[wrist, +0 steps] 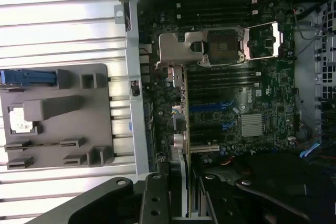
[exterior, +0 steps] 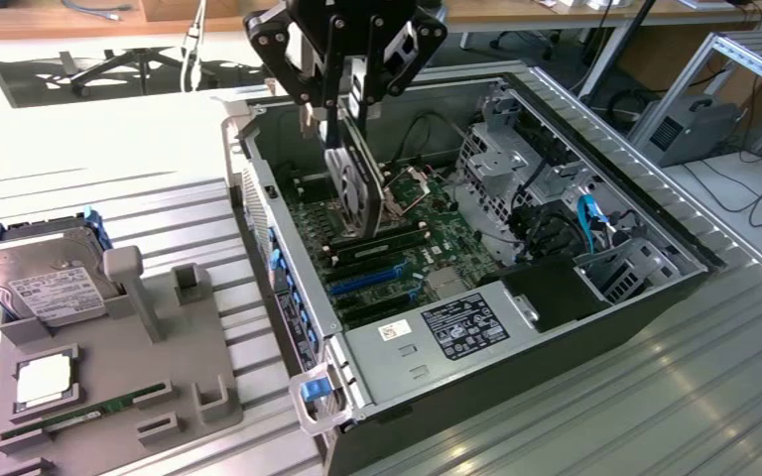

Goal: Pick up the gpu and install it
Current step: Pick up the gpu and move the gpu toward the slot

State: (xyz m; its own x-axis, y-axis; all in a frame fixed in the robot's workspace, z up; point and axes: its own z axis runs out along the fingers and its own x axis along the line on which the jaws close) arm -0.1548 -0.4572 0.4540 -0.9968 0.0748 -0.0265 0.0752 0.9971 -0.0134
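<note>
Gpu (exterior: pixel 354 183) pick-up looks done from where I sit: the jaws are closed on its upper part at a middling width, and the card hangs on edge inside the open case (exterior: pixel 646 213). Its lower end shows against the motherboard (exterior: pixel 421 253), just beside the black slots and a little short of the blue slots (exterior: pixel 361 281). I can't tell whether it touches the board or is above it. I'd call the install not finished, since the card sits high, slightly tilted, and nothing shows it seated in a slot. So roughly half done: grasp complete, carry still under way, seating and release left. The card reads as a bulky graphics card with a pale grey fan shroud, seen at an angle from the exterior view. I see no visible bend in it. The tray (exterior: pixel 190 397) on the desk (exterior: pixel 698 397) at the exterior view's left holds the hard drive (exterior: pixel 44 283) and the RAM stick (exterior: pixel 76 416), well apart from the case.
</note>
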